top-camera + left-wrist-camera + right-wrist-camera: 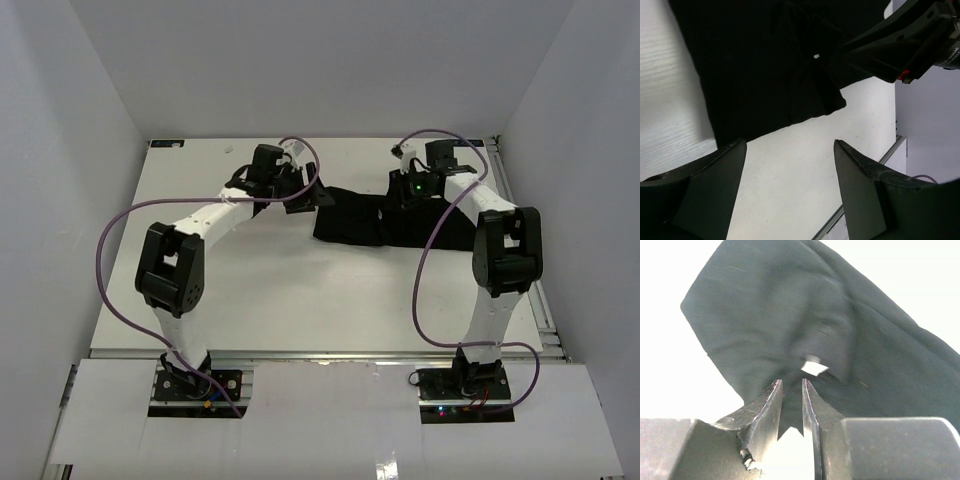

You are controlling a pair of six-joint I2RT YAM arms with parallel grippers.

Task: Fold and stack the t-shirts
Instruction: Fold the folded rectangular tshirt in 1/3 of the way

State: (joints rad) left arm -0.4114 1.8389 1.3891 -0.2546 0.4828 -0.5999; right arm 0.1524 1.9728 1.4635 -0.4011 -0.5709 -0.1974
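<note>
The black t-shirt (370,218) lies crumpled toward the back right of the white table (300,290). In the left wrist view the t-shirt (765,65) fills the upper part of the frame. My left gripper (789,142) stands open over bare table just short of its edge, nothing between its fingers. From above, the left gripper (300,197) sits at the shirt's left end. My right gripper (791,381) is at the shirt's upper edge, jaws nearly together with nothing in the narrow gap, near a small white tag (815,367). From above, the right gripper (405,190) is over the shirt.
White enclosure walls (90,120) stand on the left, back and right. A metal rail (890,150) runs along the table's right edge. Purple cables (110,270) loop beside both arms. The right gripper's body (900,45) hangs close to my left gripper.
</note>
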